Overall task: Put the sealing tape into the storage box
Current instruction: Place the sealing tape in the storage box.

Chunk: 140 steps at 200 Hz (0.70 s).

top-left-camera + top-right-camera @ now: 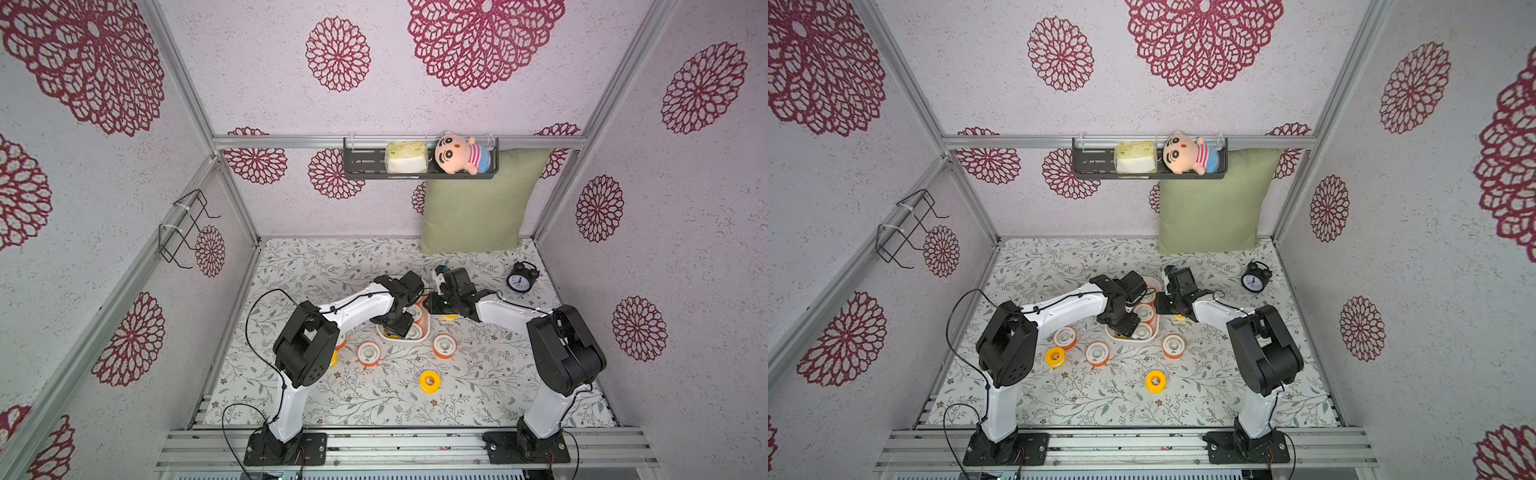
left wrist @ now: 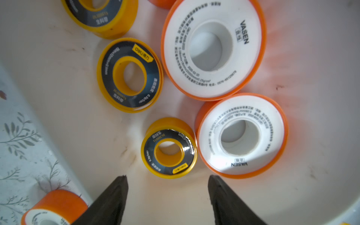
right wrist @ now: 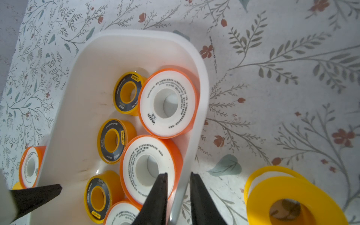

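The white storage box [image 1: 401, 338] [image 3: 202, 81] sits mid-table and holds several sealing tape spools, orange with white faces [image 2: 213, 48] and yellow with black faces [image 2: 169, 148]. My left gripper [image 2: 167, 176] [image 1: 395, 328] hangs open over the box floor, nothing between its fingers, with a yellow-black spool just beyond the tips. My right gripper [image 3: 178, 174] [image 1: 432, 305] is partly open around the box's side wall. Outside the box lie orange spools [image 1: 369, 353] [image 1: 444, 345] and yellow ones [image 1: 429, 381] [image 3: 292, 202]. Two more spools [image 1: 1064, 337] [image 1: 1055, 357] lie by the left arm.
A black alarm clock [image 1: 521, 279] stands at the back right. A green pillow [image 1: 478, 203] leans on the back wall under a black shelf [image 1: 365, 164] with a plush doll. A wire rack [image 1: 187, 228] hangs on the left wall.
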Tool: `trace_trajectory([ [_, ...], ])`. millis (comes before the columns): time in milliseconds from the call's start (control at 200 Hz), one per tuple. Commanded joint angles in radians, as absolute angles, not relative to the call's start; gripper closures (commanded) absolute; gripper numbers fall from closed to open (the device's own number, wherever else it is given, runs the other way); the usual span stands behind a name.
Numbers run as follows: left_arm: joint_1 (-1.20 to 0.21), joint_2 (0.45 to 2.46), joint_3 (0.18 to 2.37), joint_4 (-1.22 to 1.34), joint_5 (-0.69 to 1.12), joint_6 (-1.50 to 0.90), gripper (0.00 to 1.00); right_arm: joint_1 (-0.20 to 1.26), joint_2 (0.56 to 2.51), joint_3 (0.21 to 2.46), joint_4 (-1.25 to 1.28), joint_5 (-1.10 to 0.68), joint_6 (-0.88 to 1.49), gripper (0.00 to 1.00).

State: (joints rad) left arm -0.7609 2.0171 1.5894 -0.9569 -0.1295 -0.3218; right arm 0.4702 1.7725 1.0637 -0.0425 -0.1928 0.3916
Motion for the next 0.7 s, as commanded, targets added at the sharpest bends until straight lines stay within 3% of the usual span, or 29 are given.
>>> trace_trajectory([
  [0, -0.76, 1.893, 1.567, -0.89, -0.129, -0.332, 0.26, 0.471, 1.738, 1.089, -0.053, -0.178, 0.366, 0.72],
  [305, -0.67, 1.664, 1.37, -0.665, -0.11, -0.42, 0.25, 0.47, 1.592, 1.036, -0.062, -0.078, 0.338, 0.49],
  [695, -0.534, 1.433, 1.125, -0.497, -0.114, -0.554, 0.25, 0.474, 1.412, 0.895, -0.193, -0.029, 0.31, 0.48],
])
